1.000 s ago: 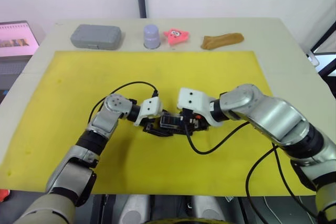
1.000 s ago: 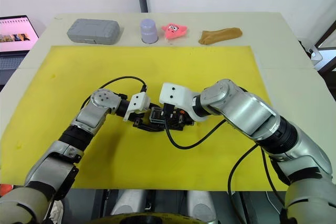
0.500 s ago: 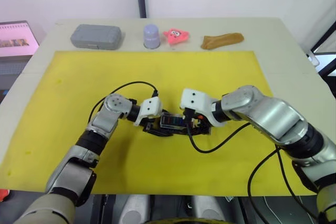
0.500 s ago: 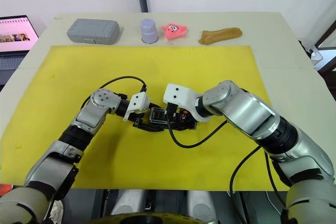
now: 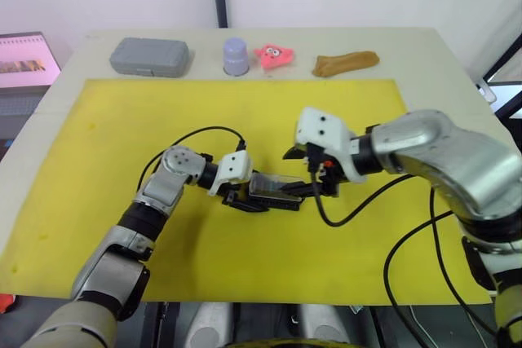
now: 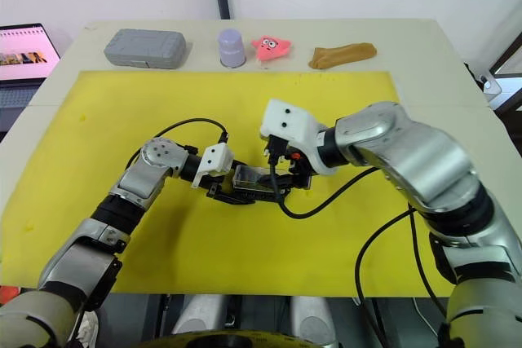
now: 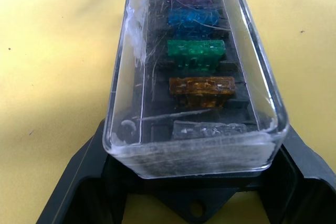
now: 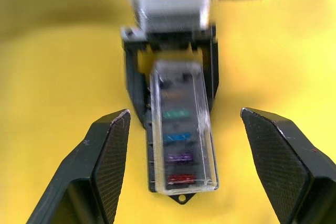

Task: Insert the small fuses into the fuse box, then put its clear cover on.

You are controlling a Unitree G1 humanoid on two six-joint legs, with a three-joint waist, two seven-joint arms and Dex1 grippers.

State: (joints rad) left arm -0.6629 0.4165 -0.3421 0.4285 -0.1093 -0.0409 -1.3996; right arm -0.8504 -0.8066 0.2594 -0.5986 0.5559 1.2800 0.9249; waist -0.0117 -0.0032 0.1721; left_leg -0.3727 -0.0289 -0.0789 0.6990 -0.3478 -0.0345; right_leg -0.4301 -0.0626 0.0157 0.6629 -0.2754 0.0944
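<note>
Head views first: the small black rectangular fuse box [image 5: 265,195] lies near the middle of the yellow mat [image 5: 106,144], with the transparent colourless cover [image 6: 259,178] sitting on top of it. The left gripper [image 5: 238,196] is at the box's left end, its fingers on either side of that end. The right gripper [image 5: 314,187] hovers just beside the box's right end, raised off the mat.

Left wrist view: the clear cover sits over the tiny translucent blade fuses [image 7: 195,51], seated in a row in red, purple, blue, green and amber. Black fingers [image 7: 79,182] flank the box's near end, closed against its sides.

Right wrist view: the two black fingers [image 8: 107,156] are spread wide, well apart from the covered box between them, holding nothing.
</note>
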